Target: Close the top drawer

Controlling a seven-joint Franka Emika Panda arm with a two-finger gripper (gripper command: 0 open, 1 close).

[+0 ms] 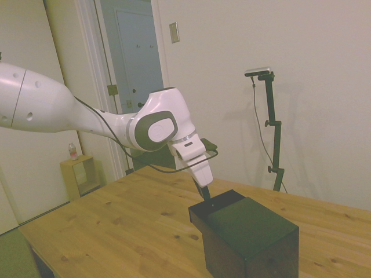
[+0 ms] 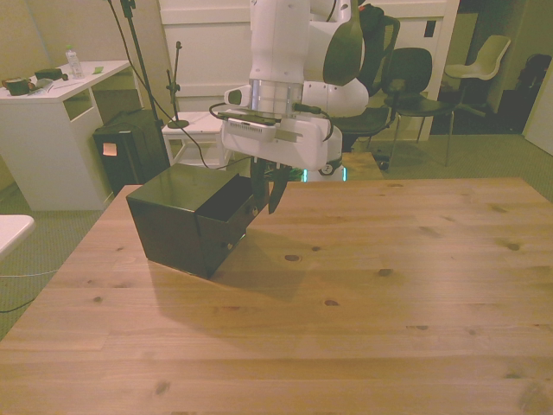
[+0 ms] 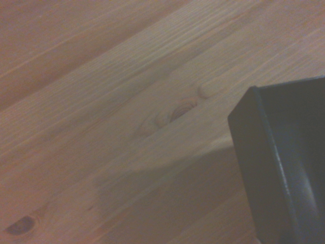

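Top drawer of the small glossy black cabinet sits slid out toward the front view's right, left of centre in that frame, on a pale knotty wooden table that fills the lower half of the picture. The room beyond shows a white desk at the upper left, dark chairs and a pale chair at the upper right. In the side view, plain cream walls, a grey-blue door at the top and a small wooden shelf unit at the left edge stand behind the table.

The drawer is a black open tray as wide as the cabinet, its inside dark and its front face plain but for a small pale spot. It stands part-way out from under the flat top panel.

The gripper hangs at the drawer's outer end, its dark fingers pointing down close to the drawer front; whether they touch it cannot be told. In the front view a narrow gap shows between the two fingers, so they stand slightly apart and hold nothing.

The side view shows the drawer only as a ledge past the cabinet's top, near the lower middle, with the gripper at its corner. The wrist view gives one blurred black corner and rim of the drawer at the right edge, over bare wood grain with knots.
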